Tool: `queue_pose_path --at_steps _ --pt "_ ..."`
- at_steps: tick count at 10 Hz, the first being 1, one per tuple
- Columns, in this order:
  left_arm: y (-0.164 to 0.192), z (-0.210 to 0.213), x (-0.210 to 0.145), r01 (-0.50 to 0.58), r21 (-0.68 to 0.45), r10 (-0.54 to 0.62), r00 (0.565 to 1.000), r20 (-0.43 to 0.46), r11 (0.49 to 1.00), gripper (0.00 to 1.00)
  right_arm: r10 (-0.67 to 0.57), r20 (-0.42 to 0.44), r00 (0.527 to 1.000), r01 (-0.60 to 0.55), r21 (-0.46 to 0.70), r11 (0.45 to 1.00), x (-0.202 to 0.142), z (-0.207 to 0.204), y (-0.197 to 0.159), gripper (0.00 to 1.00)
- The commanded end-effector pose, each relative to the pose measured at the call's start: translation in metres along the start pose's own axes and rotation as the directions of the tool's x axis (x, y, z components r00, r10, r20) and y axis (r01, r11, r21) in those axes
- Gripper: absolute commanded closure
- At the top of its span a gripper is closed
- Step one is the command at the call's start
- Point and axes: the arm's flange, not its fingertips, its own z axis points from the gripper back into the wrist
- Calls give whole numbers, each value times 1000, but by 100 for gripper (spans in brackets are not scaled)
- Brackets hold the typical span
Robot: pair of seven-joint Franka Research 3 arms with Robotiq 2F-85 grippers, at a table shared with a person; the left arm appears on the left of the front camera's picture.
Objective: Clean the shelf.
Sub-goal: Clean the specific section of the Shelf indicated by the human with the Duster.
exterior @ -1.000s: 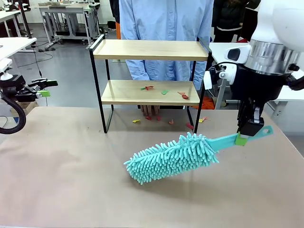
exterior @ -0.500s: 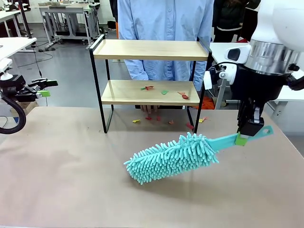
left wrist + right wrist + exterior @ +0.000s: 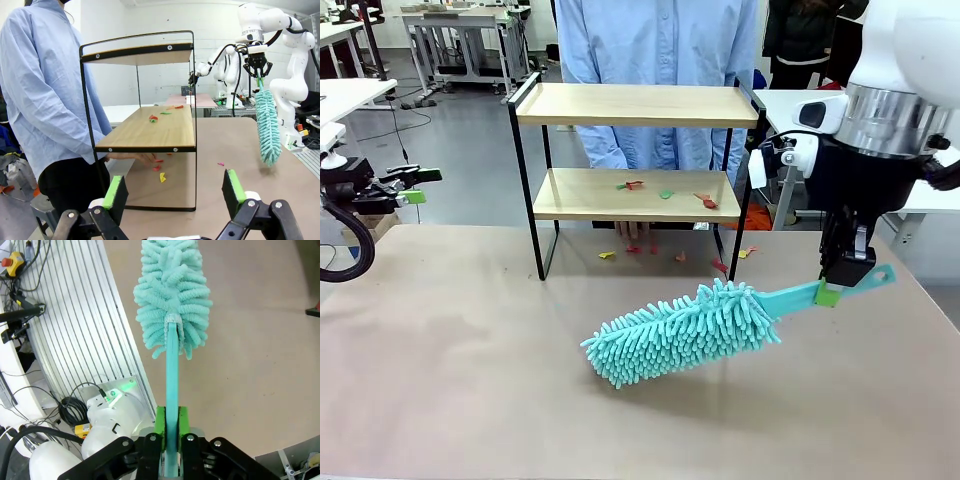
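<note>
Front: shows the shelf (image 3: 635,105) on the table (image 3: 440,350) before a person (image 3: 660,40), coloured scraps (image 3: 665,193) on its lower board, and the right gripper (image 3: 838,280) clamped on the handle of a teal duster (image 3: 680,335).
Left wrist: shows the left gripper (image 3: 175,192) spread wide, empty.
Right wrist: shows green pads (image 3: 160,422) pinching the handle.

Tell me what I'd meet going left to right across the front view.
Open left gripper → shelf → right gripper, shut on the teal duster, whose fluffy head overlaps the shelf, so it has no clear place in the order.
</note>
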Motion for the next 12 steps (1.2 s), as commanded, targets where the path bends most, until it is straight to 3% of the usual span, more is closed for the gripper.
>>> queue_pose_path --at_steps 1,6,9,11,12 --pt "-3 -1 4 2 -2 -2 1000 1 1000 0 0 7 1000 0 5 1000 1 5 2 87" --pt "-3 -1 4 2 -2 -2 1000 1 1000 0 0 0 1000 0 0 1000 0 0 0 87" --pt "-3 -1 4 2 -2 -2 1000 1 1000 0 -280 109 954 290 -96 952 62 9 27 87" --pt "-3 -1 4 2 -2 -2 1000 1 1000 0 -398 178 900 421 -123 899 102 10 41 87" --pt "-3 -1 4 2 -2 -2 1000 1 1000 0 -491 167 855 515 -159 843 121 7 46 87"
